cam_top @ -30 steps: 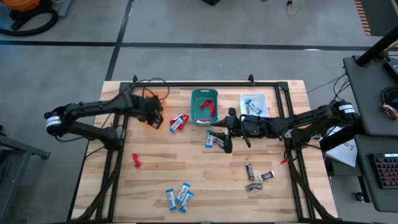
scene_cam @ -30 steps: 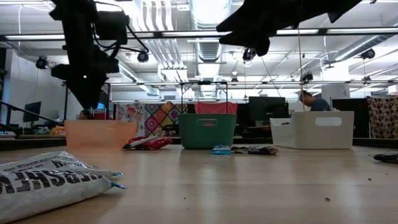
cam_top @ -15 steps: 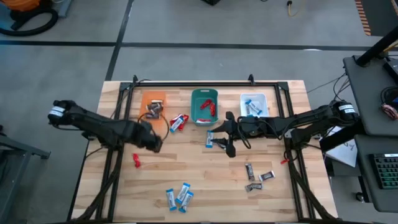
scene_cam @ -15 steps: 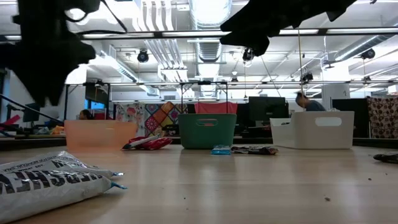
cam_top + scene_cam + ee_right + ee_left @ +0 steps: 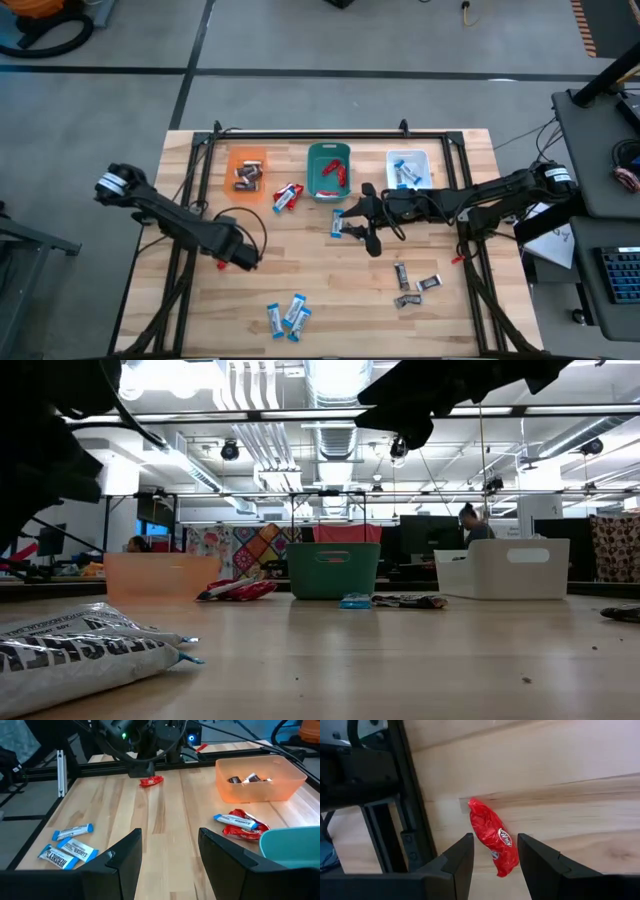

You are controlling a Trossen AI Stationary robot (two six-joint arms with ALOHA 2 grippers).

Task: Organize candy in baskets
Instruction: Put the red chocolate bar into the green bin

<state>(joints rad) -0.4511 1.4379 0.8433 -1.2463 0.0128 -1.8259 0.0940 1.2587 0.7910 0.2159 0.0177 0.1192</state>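
A red candy (image 5: 492, 842) lies flat on the wooden table, near its left side (image 5: 221, 264). My left gripper (image 5: 494, 851) hangs over it, open and pointing down, with one finger on each side and neither touching. My right gripper (image 5: 366, 218) hovers open above the table's middle, over blue candy (image 5: 343, 222). Along the far edge stand the baskets: an orange one (image 5: 247, 168) with dark candy, a teal one (image 5: 328, 168) with red candy, and a whitish one (image 5: 408, 167) with blue candy.
Loose candy lies about: red and blue pieces (image 5: 287, 196) between the orange and teal baskets, dark ones (image 5: 415, 285) at the near right, blue ones (image 5: 288, 316) near the front edge. A black frame rail (image 5: 407, 820) runs close beside the red candy.
My left gripper has swung from over the orange basket toward the table's near edge, sinking a little and rolling at the wrist. It now hangs over the lone red candy. The right arm has stayed in place.
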